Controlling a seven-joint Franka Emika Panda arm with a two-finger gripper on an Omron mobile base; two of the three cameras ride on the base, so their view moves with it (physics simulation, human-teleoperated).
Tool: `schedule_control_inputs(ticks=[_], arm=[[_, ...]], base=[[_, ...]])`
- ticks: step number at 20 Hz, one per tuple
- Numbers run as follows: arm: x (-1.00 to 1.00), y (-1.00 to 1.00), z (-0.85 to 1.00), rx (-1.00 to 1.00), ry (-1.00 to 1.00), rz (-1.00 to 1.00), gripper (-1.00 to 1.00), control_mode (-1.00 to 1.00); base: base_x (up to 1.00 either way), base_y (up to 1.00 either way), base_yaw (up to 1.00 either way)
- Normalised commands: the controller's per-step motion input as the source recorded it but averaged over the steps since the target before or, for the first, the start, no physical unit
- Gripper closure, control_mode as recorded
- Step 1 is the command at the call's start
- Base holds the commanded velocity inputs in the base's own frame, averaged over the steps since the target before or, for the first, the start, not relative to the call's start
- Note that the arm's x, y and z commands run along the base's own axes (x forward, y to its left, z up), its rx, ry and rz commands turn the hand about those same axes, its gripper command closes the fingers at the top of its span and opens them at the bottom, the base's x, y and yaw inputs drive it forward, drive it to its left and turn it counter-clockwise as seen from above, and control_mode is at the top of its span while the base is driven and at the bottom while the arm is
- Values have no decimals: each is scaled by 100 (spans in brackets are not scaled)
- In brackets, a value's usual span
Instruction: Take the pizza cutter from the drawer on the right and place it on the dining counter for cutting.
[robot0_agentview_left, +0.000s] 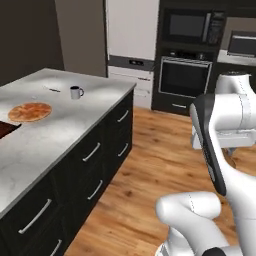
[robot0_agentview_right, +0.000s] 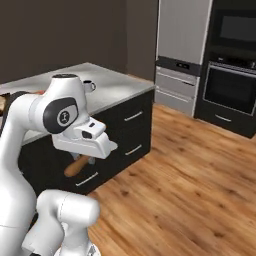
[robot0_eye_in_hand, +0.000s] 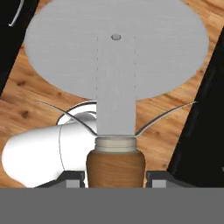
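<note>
My gripper (robot0_eye_in_hand: 116, 176) is shut on the pizza cutter (robot0_eye_in_hand: 114, 65), gripping its brown wooden handle, and the big silvery wheel stands out ahead of the fingertips (robot0_eye_in_hand: 72, 177). From the right base, the handle of the pizza cutter (robot0_agentview_right: 76, 166) pokes out under my gripper (robot0_agentview_right: 84, 159), held in the air over the wooden floor beside the island. The dining counter (robot0_agentview_left: 60, 131) is the white marble island top on the left, also seen as the dining counter (robot0_agentview_right: 116, 84) behind the arm. I cannot tell which of its black drawer fronts (robot0_agentview_left: 92, 151) is the task's drawer; they look shut.
A pizza (robot0_agentview_left: 30, 111) and a white mug (robot0_agentview_left: 75, 92) lie on the island top, with a dark board at its left edge. Built-in ovens (robot0_agentview_left: 184, 76) and tall cabinets line the far wall. Wooden floor (robot0_agentview_right: 190, 180) lies open to the right.
</note>
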Motion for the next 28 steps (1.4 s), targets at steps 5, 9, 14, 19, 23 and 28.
schedule_control_inputs(ticks=[5, 9, 14, 19, 23, 28], arm=[[0, 0, 0, 0, 0, 0, 100, 100], [0, 0, 0, 0, 0, 0, 100, 100], [0, 0, 0, 0, 0, 0, 100, 100], [0, 0, 0, 0, 0, 0, 100, 100], [0, 0, 0, 0, 0, 0, 100, 100], [0, 0, 0, 0, 0, 0, 100, 100]], base=[[47, -47, 58], [48, -44, 59], [44, -48, 54], [32, -64, 45], [31, -69, 38], [32, -67, 40]])
